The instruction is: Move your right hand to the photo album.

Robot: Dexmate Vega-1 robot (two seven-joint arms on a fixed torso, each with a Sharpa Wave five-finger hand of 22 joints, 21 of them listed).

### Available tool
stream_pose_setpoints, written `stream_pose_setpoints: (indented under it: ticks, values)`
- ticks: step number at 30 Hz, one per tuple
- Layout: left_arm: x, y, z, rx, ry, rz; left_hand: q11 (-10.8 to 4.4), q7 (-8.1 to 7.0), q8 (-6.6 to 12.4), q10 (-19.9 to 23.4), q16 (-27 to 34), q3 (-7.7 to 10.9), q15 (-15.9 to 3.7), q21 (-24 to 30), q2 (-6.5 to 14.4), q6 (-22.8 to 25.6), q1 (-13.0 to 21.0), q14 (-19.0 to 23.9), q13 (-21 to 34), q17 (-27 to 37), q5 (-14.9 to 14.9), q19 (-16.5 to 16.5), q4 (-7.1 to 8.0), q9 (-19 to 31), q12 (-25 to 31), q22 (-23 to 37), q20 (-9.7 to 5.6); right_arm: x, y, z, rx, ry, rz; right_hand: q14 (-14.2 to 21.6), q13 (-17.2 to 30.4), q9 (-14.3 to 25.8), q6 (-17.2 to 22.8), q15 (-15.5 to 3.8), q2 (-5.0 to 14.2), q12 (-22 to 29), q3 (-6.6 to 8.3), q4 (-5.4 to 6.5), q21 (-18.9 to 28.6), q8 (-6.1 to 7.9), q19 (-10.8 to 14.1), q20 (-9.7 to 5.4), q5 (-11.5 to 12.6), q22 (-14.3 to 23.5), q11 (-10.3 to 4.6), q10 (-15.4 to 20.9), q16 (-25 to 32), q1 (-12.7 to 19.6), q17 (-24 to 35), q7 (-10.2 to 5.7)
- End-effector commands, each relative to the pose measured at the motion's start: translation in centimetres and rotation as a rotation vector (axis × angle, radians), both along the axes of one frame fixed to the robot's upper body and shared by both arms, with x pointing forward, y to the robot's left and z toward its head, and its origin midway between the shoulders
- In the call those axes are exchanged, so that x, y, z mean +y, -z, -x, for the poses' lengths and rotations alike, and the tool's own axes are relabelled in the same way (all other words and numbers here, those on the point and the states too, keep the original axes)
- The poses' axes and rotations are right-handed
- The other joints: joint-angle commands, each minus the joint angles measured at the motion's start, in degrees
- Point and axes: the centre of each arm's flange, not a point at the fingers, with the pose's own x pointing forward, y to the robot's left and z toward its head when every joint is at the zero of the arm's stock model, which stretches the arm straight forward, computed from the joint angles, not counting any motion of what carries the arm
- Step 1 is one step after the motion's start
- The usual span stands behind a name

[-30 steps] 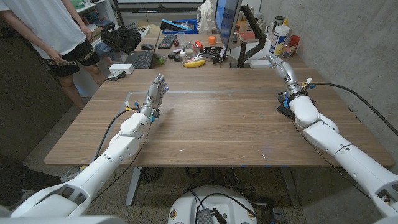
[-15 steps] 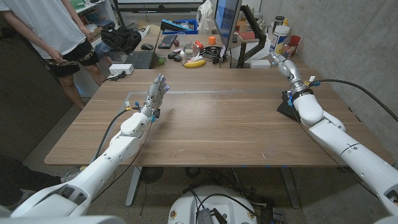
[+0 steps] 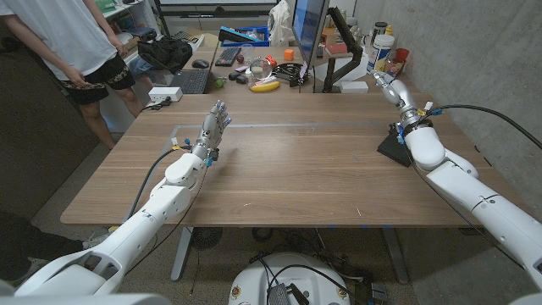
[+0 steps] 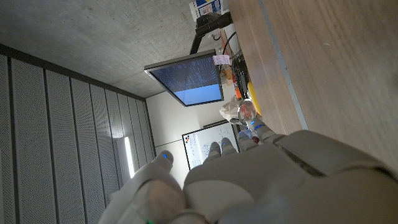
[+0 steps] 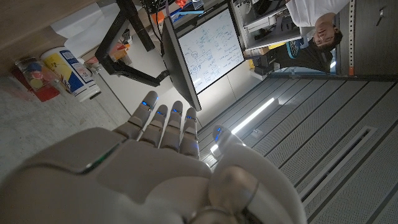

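The photo album (image 3: pixel 391 146) lies dark at the table's (image 3: pixel 288 169) right edge, under the right wrist. The right hand (image 3: pixel 391 86) reaches beyond it, fingers straight and apart, empty. Since a second ago this hand has shifted farther and rightward.

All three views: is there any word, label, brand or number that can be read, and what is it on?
None can be read.
Monitor in the right wrist view: diagrams and lines of text, too small to read.
Screen in the left wrist view: rows of text, blurred.
White and yellow canister: printed label, too blurred.
Whiteboard: markings, illegible.
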Motion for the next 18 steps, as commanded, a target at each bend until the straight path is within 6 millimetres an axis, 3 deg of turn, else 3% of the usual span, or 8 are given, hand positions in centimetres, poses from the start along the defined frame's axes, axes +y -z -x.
stream_pose_setpoints:
  ticks: [1,18]
  values:
    - [-0.07,-0.05,0.04,-0.002,0.002,-0.002,-0.24,-0.02,0.29,-0.9,0.3,-0.17,-3.19,0.2,4.7,-3.4,0.1,-4.4,0.2,0.3,0.4,-5.3,-0.09,0.2,0.4,0.2,-4.82,-0.58,-0.25,0.14,-0.007,0.069,0.040,0.4,0.3,0.1,0.8,-0.18,2.33,0.2,0.35,-0.07,0.1,0.42,0.3,-4.25,-0.2,0.3,0.00,0.6,0.2,0.6,0.1,0.03]
    - [0.15,-0.02,0.07,-0.004,0.004,-0.001,-0.26,-0.05,0.29,-1.0,0.3,-0.32,-3.19,0.1,4.7,-3.4,0.1,-4.4,0.2,0.3,0.4,-5.2,-0.10,0.2,0.4,0.2,-4.82,-0.99,-0.79,0.30,-0.016,0.152,0.094,0.4,0.3,0.1,1.6,-0.22,2.29,0.1,0.51,-0.39,0.1,0.45,0.4,-4.26,-0.4,0.3,0.02,0.8,0.2,1.2,0.2,-0.29]
